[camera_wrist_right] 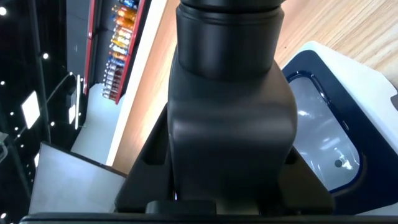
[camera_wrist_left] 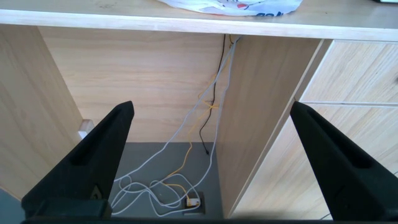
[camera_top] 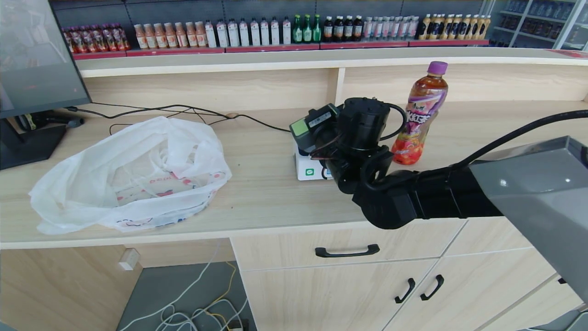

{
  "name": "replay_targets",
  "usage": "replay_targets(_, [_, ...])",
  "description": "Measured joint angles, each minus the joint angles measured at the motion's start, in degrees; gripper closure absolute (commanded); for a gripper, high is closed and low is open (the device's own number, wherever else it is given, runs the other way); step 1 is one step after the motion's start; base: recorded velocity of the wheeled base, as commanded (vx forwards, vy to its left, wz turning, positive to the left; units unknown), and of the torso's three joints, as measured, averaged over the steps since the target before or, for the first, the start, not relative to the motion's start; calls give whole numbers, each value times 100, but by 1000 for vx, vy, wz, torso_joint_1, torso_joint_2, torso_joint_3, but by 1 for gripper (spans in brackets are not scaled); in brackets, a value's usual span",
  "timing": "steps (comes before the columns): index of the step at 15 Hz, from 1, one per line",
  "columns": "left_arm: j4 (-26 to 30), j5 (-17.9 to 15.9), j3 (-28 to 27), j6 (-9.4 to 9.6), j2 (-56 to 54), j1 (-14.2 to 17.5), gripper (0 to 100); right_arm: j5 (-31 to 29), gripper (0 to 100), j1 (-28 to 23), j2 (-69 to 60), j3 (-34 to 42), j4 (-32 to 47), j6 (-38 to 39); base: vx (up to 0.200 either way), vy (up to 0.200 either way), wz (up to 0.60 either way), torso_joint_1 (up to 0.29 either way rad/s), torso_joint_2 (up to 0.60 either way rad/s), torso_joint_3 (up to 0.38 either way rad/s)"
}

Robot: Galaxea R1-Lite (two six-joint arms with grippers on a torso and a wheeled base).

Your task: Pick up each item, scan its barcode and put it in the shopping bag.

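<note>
A white plastic shopping bag (camera_top: 133,174) lies open on the left of the wooden counter (camera_top: 266,193); its edge (camera_wrist_left: 230,5) also peeks over the counter top. An orange drink bottle with a purple cap (camera_top: 422,115) stands upright at the back right. My right arm reaches in from the right, its wrist just above a small white scanner box (camera_top: 308,172). The right gripper (camera_wrist_right: 230,124) is shut on a dark bottle-shaped item (camera_wrist_right: 230,74), held over the scanner's dark window (camera_wrist_right: 336,143). My left gripper (camera_wrist_left: 211,155) hangs open above counter height, nothing between its fingers.
A monitor on a stand (camera_top: 36,55) occupies the counter's far left, with black cables (camera_top: 183,110) trailing behind the bag. A raised ledge and a shelf of bottles (camera_top: 275,32) run along the back. Drawers with black handles (camera_top: 347,251) sit under the counter; loose cables (camera_wrist_left: 168,186) lie on the floor.
</note>
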Motion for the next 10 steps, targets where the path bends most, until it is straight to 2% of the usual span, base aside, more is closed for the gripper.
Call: replay_targets(10, [0, -2, 0, 0, 0, 0, 0, -9, 100, -1, 33, 43, -6, 85, 0, 0, 0, 0, 0, 0])
